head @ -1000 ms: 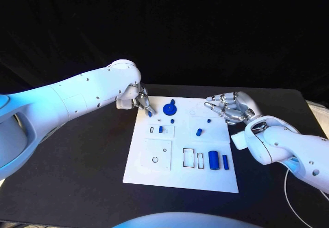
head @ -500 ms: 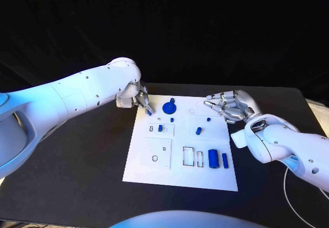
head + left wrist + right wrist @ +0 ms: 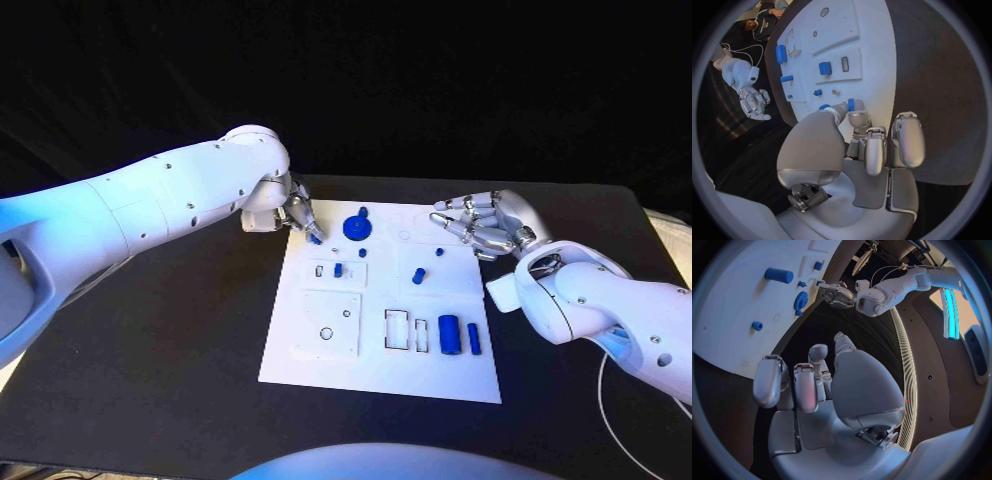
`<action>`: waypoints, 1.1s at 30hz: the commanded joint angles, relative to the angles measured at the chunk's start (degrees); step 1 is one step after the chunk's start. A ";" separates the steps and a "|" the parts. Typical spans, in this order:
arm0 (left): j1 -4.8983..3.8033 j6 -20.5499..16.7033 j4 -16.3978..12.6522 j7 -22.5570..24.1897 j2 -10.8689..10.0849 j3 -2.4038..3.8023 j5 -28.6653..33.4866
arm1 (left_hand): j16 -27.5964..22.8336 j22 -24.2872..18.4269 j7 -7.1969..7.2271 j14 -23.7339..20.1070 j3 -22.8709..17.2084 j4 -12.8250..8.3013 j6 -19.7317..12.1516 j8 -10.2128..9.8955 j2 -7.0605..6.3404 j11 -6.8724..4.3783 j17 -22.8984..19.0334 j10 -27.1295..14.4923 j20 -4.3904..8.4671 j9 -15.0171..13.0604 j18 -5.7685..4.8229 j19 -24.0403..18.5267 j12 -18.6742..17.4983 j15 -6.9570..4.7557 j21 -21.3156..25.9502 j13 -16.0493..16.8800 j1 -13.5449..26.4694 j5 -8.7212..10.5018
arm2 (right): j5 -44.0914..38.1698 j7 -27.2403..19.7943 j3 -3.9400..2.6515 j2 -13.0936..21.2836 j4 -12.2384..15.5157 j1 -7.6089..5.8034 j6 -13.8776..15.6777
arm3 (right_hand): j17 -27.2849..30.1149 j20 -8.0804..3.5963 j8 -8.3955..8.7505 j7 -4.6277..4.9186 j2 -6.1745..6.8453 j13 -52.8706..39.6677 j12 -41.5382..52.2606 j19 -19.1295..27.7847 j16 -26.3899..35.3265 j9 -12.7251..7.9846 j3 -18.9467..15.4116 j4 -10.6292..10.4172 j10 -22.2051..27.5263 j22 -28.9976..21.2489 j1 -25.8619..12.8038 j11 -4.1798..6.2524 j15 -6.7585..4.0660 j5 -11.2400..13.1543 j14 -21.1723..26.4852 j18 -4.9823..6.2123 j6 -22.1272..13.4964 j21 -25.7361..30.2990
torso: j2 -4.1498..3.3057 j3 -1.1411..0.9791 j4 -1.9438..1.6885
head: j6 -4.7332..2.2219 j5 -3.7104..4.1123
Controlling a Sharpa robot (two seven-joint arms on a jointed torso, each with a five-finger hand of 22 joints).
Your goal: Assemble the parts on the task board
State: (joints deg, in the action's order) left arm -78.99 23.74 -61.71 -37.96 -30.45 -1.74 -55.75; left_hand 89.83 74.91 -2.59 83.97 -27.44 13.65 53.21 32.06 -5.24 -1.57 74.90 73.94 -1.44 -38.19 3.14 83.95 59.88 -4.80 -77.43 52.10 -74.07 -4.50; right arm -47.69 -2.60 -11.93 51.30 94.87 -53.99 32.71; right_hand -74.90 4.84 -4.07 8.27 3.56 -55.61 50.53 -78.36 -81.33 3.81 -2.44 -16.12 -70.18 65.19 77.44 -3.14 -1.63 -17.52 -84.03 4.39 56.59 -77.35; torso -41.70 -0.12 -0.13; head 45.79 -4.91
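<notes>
1. We work at a black table (image 3: 173, 350) against a dark backdrop, and the white task board (image 3: 378, 375) lies flat in the middle of it, long side running away from us, so both arms can reach it from either flank.
2. Our left arm (image 3: 130, 215) comes in across the near-left side and bends down to the board's far left corner. We judge this puts the left hand (image 3: 296, 215) above bare board, beyond the sockets along that edge.
3. Our right hand (image 3: 488, 225) hovers off the board's far right corner with its fingers curled in and nothing in them; we read it as parked clear of the work.
4. The left hand pinches a small blue part (image 3: 851, 104) at its fingertips (image 3: 858, 117), just over the board's corner. Whether the part touches the board, we cannot tell.
5. On the board, largest first: a blue gear (image 3: 358, 231) stands near the far edge, just beside the left hand.
6. A blue cylinder (image 3: 449, 335) and a slimmer blue bar (image 3: 473, 339) lie side by side near the right edge, next to two rectangular cutouts (image 3: 405, 331).
7. Smaller blue pegs (image 3: 418, 277) sit mid-board.
8. A plain plate with a small hole (image 3: 330, 322) lies to the left of the cutouts.
</notes>
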 commanded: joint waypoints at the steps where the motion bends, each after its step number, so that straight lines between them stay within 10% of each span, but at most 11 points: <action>1: -0.03 -4.12 -2.88 0.92 -1.39 0.02 2.72 | 0.17 5.81 0.03 6.03 -9.62 -8.52 0.06 0.51 -0.45 -0.03 15.10 0.68 -0.16 -0.24 0.11 0.36 0.26 0.10 -0.30 0.21 1.27 -0.68 | -0.20 -0.14 0.01 -0.02 -0.01 0.05 -0.96 | -1.20 -0.11 -0.07 -0.19 -0.35 0.10 0.24 0.14 0.36 0.08 -0.25 -0.02 0.06 -0.05 -0.19 0.09 0.32 -0.16 -3.06 0.60 -0.04 0.26 | -0.01 -0.02 -0.02 | -0.07 -0.20; 16: 2.69 -12.09 -18.27 2.91 -9.76 -0.21 -2.86 | 0.17 6.47 0.19 6.03 -11.95 -9.80 0.30 1.27 -1.62 -0.19 15.10 1.37 -0.08 -0.50 -0.07 0.77 0.87 -0.03 -0.97 0.75 2.80 -1.55 | -0.11 -0.14 0.06 0.14 -0.13 0.38 -1.08 | -1.20 -0.11 -0.07 -0.19 -0.35 0.10 0.24 0.14 0.36 0.08 -0.25 -0.02 0.06 -0.05 -0.19 0.09 0.32 -0.16 -3.06 0.60 -0.04 0.26 | 0.09 0.23 -0.24 | 0.43 -0.40; 33: 4.31 -10.88 -20.11 3.23 -11.14 -0.24 -5.49 | 0.17 6.62 0.26 6.03 -12.53 -10.16 0.43 1.41 -1.94 -0.25 15.10 1.61 -0.05 -0.51 -0.12 0.87 1.08 -0.06 -1.12 0.96 3.05 -1.56 | 0.01 -0.21 0.07 0.17 -0.19 0.80 -1.23 | -1.20 -0.11 -0.07 -0.19 -0.35 0.10 0.24 0.14 0.36 0.08 -0.25 -0.02 0.06 -0.05 -0.19 0.09 0.32 -0.16 -3.06 0.60 -0.04 0.26 | 0.00 0.17 -0.16 | 0.75 -0.69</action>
State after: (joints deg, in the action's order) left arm -74.78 12.35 -81.68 -35.41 -41.61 -1.99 -60.00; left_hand 89.83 74.90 -2.65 83.97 -32.22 10.78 53.54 33.16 -7.55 -1.93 74.93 75.13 -1.44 -38.62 3.14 83.94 60.56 -4.80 -78.33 53.00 -71.13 -5.71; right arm -47.59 -2.58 -11.87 51.49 94.63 -53.26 32.32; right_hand -74.93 4.84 -4.07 8.27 3.56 -55.61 50.53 -78.36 -81.33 3.81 -2.44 -16.12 -70.18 65.19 77.44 -3.14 -1.63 -17.51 -84.03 4.39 56.59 -77.35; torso -41.67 0.08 -0.32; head 46.50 -5.56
